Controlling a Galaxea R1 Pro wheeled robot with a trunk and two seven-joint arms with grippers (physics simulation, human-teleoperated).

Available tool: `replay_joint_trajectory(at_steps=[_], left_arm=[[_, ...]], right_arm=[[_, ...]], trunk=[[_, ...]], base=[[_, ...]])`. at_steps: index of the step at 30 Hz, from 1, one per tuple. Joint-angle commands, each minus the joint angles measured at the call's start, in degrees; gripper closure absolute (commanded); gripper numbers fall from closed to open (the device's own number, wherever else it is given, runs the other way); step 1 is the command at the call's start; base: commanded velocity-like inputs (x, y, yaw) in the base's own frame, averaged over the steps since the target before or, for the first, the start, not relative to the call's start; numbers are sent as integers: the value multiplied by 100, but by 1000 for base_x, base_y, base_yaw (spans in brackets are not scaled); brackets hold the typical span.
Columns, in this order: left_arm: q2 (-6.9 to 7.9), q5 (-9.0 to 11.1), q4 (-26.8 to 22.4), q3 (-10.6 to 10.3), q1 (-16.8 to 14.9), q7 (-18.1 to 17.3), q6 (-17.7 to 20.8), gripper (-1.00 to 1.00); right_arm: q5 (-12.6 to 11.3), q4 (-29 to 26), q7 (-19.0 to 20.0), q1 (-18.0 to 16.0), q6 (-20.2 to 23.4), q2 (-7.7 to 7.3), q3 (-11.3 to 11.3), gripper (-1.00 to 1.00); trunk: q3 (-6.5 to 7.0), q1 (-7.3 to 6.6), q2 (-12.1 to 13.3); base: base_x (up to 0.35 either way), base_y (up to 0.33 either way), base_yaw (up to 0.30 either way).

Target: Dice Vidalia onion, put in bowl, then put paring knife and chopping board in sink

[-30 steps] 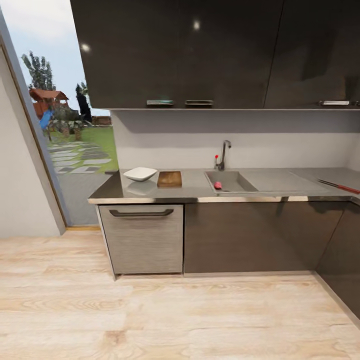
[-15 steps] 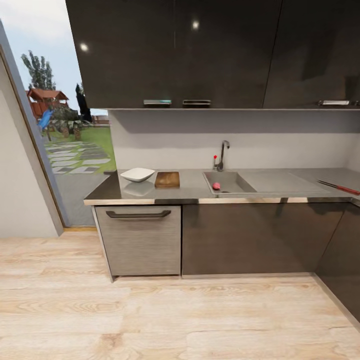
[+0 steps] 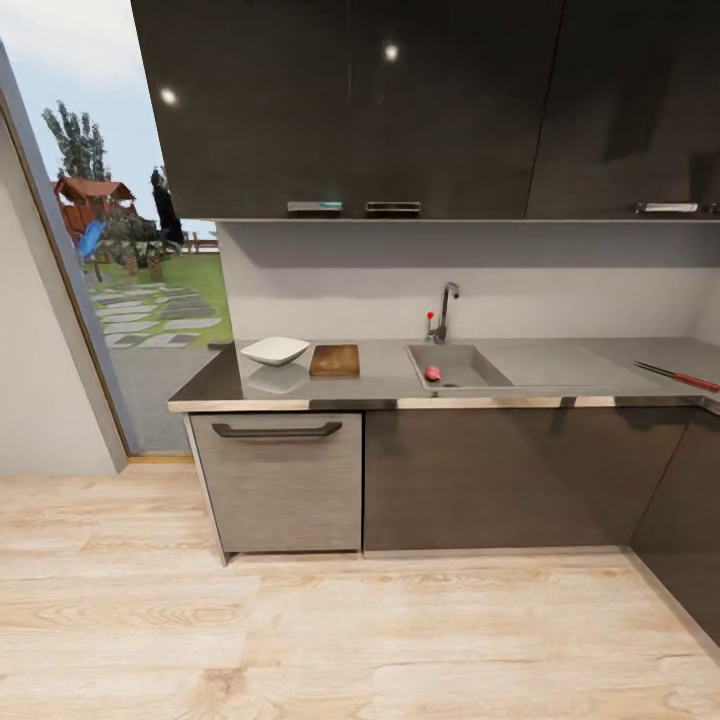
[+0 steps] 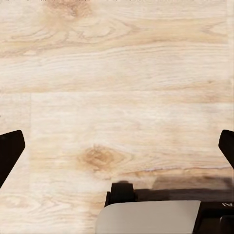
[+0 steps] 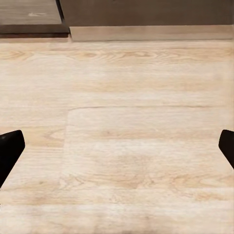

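The pinkish Vidalia onion [image 3: 432, 373] lies in the pale grey sink [image 3: 470, 358], below the chrome tap [image 3: 446, 310] with its red knob. Left of the sink, the brown chopping board [image 3: 335, 360] rests on the dark glossy countertop [image 3: 385, 385], and the white bowl [image 3: 275, 350] stands left of the board. The paring knife [image 3: 677, 375] with its red handle lies at the far right of the countertop. In the left wrist view my left gripper [image 4: 117, 146] is open over the wooden floor. My right gripper [image 5: 117, 146] is open over the floor as well, holding nothing.
Dark wall cupboards [image 3: 420, 110] hang above the counter. Below it are a grey drawer front [image 3: 280, 480] and dark doors. A glass door [image 3: 120, 260] to a garden is at the left. Light wooden floor [image 3: 330, 630] lies between me and the counter. A dark cabinet side [image 3: 690, 540] is at the right.
The whole head view shifted slightly between one second ago and half a second ago, so the camera moved; since then it has held still. Nothing on the counter has moved.
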Motion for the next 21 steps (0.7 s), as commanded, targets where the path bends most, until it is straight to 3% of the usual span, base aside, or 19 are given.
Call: replay_joint_trajectory(at_steps=[1,21], left_arm=[[-1,5,-10,6,3,1,-1,-100],[-1,5,-11,6,3,1,-1,-100]], right_arm=[[4,4,0,-3,-19,0,3,-100],[8,4,0,-3,-24,0,12,-100]], trunk=[[14,-23,39],[373,-462,841]], base=[[0,0,0],[0,0,0]])
